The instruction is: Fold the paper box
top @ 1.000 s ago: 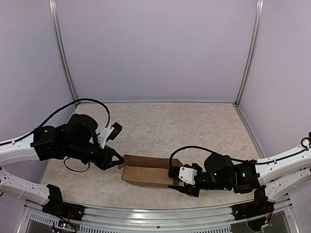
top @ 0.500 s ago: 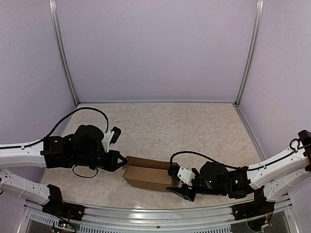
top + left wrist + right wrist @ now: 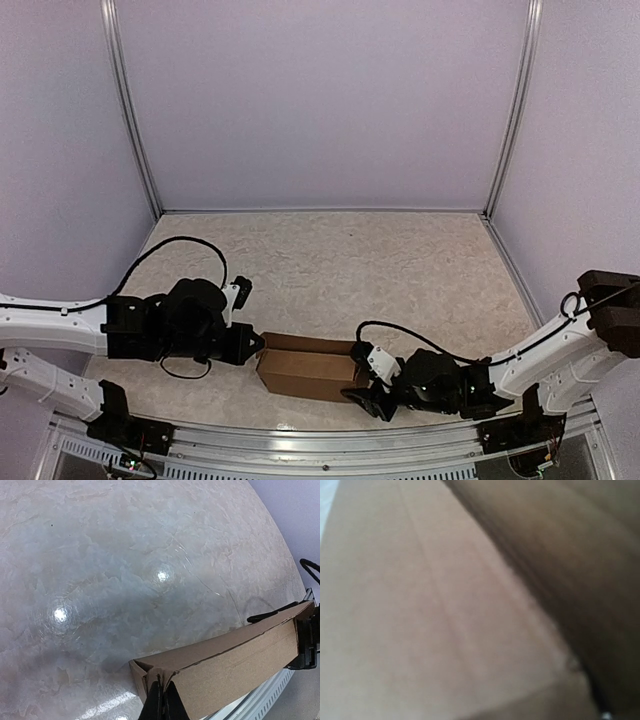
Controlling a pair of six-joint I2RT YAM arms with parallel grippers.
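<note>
- The box (image 3: 308, 372) is held between the arms as an open-topped oblong. Its long axis runs left to right, a bit skewed, with the left end slightly farther back.
- One arm sits at each end of the box. Neither is nearer, so the box is pinned lengthwise between them.
- The left gripper (image 3: 257, 345) is at the box's left end, pointing along the long axis into the end face.
- Its jaws are fully closed and hold the thin cardboard edge. The closed fingertips (image 3: 161, 700) touch the left end right where the end flaps meet at the corner.
- The right gripper (image 3: 362, 382) is at the box's right end. Its jaws are roughly half apart with the end of the box between them, which reads as a grip on that end.
- The right wrist view is blurred cardboard and nothing else, so exact finger contact can't be checked there.
- Judgement: the step is lowering the box with both arms. The right arm braces the box and the left pinches its left edge and lowers it.
- Risk: the lowering may slide or buckle the box if the right-hand hold is loose.
</note>
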